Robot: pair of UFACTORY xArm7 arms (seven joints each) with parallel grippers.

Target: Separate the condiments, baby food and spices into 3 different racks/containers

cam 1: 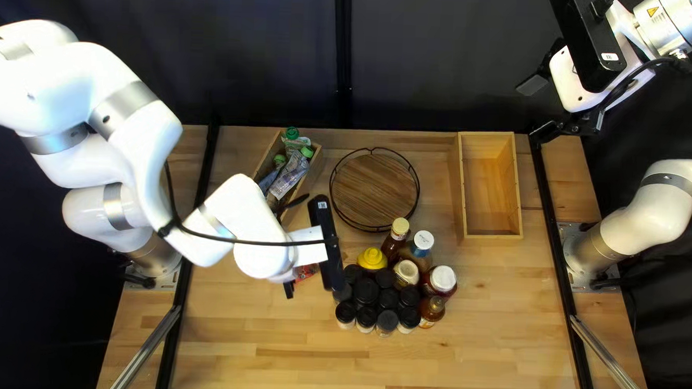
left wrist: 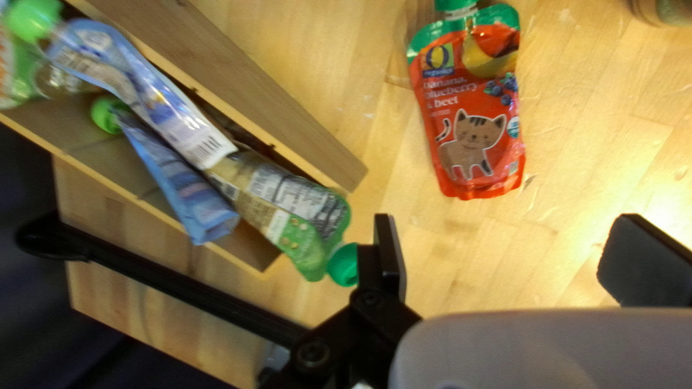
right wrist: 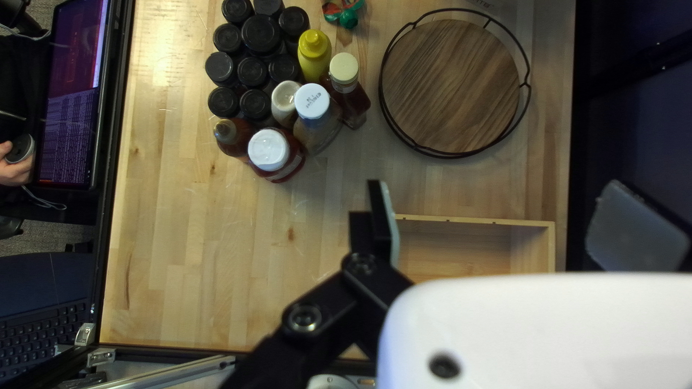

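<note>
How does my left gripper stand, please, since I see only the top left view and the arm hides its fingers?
Observer: The left wrist view shows the left gripper open, with nothing held.
Operator: Thank you; what lies ahead of it?
Observer: A red pouch lies flat on the table, its cat picture facing up.
Operator: Could you tell me whether anyone is nearby?
Observer: Yes, the right wrist view shows a person's hand beside a screen.
</note>
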